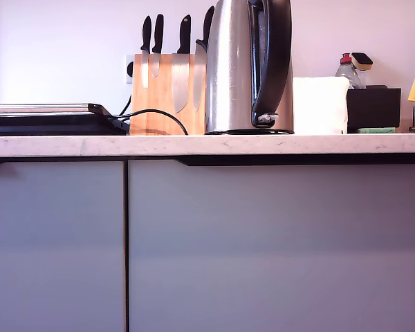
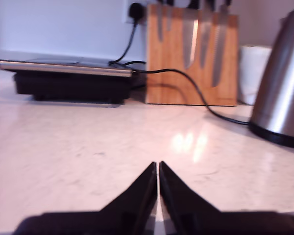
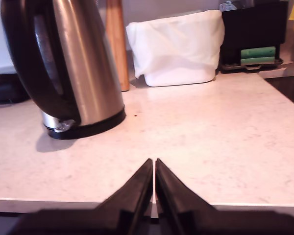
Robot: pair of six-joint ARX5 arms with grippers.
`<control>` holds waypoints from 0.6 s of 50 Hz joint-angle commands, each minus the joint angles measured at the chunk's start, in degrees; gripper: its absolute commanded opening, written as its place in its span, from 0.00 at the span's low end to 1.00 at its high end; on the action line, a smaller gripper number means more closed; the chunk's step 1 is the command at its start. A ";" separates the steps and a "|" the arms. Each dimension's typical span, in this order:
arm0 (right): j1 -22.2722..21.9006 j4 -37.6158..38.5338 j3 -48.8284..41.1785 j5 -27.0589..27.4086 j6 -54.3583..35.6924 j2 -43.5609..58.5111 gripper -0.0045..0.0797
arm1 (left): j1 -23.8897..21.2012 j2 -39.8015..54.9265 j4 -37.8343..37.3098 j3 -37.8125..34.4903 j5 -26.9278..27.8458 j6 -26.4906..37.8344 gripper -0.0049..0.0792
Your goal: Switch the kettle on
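The kettle [image 1: 235, 69] is tall brushed steel with a curved black handle and stands on the pale worktop [image 1: 69, 145]; its small switch [image 1: 266, 119] sits at the handle's foot. In the second wrist view the kettle [image 3: 83, 63] stands ahead and to one side of my second gripper [image 3: 153, 161], well apart from it, with the switch [image 3: 63, 125] facing the camera. My second gripper is shut and holds nothing. The first wrist view catches only the kettle's flank [image 2: 284, 83]. My first gripper [image 2: 158, 165] is shut, empty, low over the worktop. Neither arm shows in the exterior view.
A wooden knife block [image 1: 167, 93] stands behind the kettle, on the exterior view's left. A flat black appliance [image 1: 48, 119] and its black cable [image 1: 159, 113] lie further left. A white container [image 1: 320, 104], a black holder [image 1: 373, 107] and a soap bottle [image 1: 349, 69] stand on that view's right.
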 commanded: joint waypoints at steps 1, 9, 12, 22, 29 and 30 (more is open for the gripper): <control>-0.04 0.72 1.05 -1.68 1.62 -0.37 0.04 | 0.09 -0.50 0.94 0.00 1.68 -0.11 0.04; -0.02 0.15 2.29 -6.86 2.99 -0.37 0.04 | 0.09 -0.48 0.87 1.11 7.10 -0.52 0.04; -0.02 -0.37 2.91 -8.79 3.02 -0.11 0.04 | 0.07 -0.48 0.83 1.31 9.53 -0.70 0.04; -0.02 -2.67 5.29 -13.53 3.08 2.95 0.04 | 0.07 1.05 0.92 1.55 16.94 -3.61 0.04; 0.04 -2.47 6.95 -16.59 3.08 8.00 0.04 | 0.07 3.65 1.97 1.55 18.88 -3.52 0.04; 0.11 -2.34 7.30 -16.98 3.06 9.07 0.04 | 0.07 4.02 2.19 1.55 18.88 -3.54 0.04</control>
